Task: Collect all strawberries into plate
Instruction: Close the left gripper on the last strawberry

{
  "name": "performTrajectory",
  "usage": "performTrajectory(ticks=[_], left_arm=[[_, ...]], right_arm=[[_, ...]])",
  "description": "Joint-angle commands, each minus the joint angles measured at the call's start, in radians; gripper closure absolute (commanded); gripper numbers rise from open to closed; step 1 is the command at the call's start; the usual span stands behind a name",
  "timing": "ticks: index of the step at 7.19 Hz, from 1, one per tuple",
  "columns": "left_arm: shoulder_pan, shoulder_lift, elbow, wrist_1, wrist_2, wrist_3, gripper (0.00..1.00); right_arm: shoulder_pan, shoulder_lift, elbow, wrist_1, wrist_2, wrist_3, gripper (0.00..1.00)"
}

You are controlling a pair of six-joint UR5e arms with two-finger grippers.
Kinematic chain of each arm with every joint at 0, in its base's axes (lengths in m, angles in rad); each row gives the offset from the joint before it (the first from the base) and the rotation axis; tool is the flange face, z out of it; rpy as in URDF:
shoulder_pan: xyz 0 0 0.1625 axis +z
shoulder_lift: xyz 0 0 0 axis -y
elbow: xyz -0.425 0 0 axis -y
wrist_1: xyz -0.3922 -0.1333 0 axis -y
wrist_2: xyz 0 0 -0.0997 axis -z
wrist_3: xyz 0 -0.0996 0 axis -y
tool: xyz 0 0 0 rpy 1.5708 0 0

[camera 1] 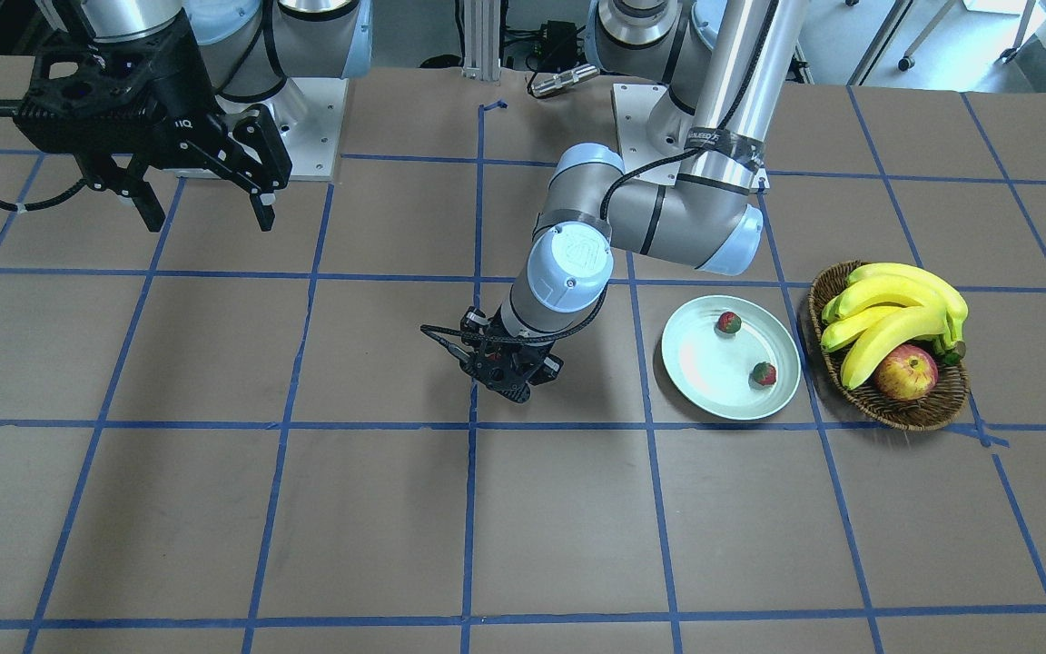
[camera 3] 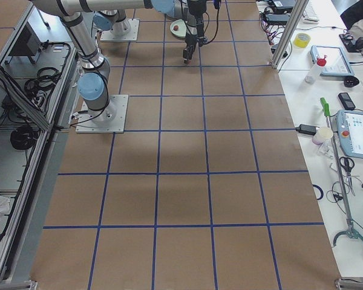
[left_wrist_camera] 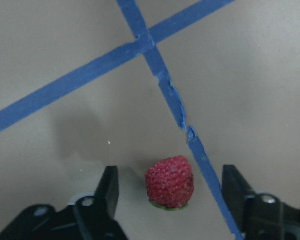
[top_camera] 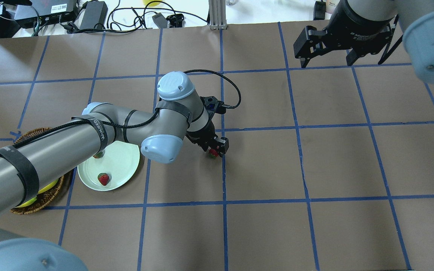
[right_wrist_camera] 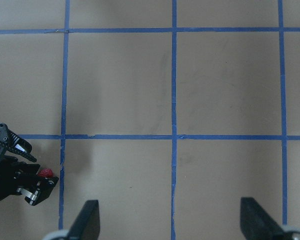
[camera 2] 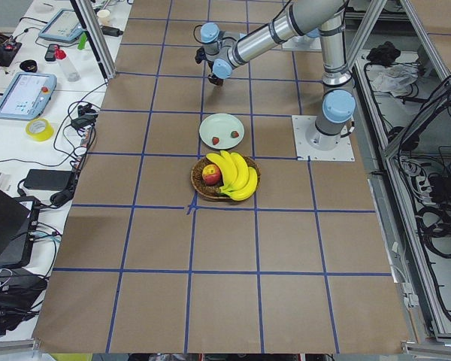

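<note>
One strawberry [left_wrist_camera: 170,181] lies on the brown table beside a blue tape line. My left gripper [left_wrist_camera: 170,174] is down over it, open, with a finger [left_wrist_camera: 108,187] on each side and a gap to the berry. From overhead the same strawberry [top_camera: 213,153] peeks out under the left gripper [top_camera: 214,147]. The pale green plate [camera 1: 700,377] holds two strawberries, one at its far side [camera 1: 728,322] and one nearer its right [camera 1: 764,373]. My right gripper [camera 1: 205,211] hangs open and empty, high above the table and far from the plate.
A wicker basket [camera 1: 918,413] with bananas [camera 1: 895,313] and an apple [camera 1: 906,373] stands right beside the plate. The left arm's elbow [top_camera: 162,148] overhangs the plate's edge in the overhead view. Blue tape lines grid the brown table.
</note>
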Motion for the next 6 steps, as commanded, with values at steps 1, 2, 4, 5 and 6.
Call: performTrajectory(ticks=[1,2,4,5,6], left_arm=[[0.000,0.000,0.001,-0.002,0.001,-0.003,1.00],[0.000,0.006,0.005,0.000,0.002,-0.001,1.00],[0.008,0.050,0.051,-0.022,0.017,-0.004,1.00],[0.030,0.064,0.117,-0.122,0.094,0.004,1.00],[0.102,0.078,0.179,-0.252,0.154,0.010,1.00]], right_arm=[[0.000,0.001,-0.001,0.000,0.002,0.000,0.00],[0.000,0.001,-0.001,0.000,0.003,0.001,0.00],[0.000,0.001,-0.001,0.000,0.003,0.001,0.00],[0.000,0.001,-0.001,-0.002,0.003,0.001,0.00],[0.000,0.003,-0.002,-0.003,0.003,0.001,0.00]])
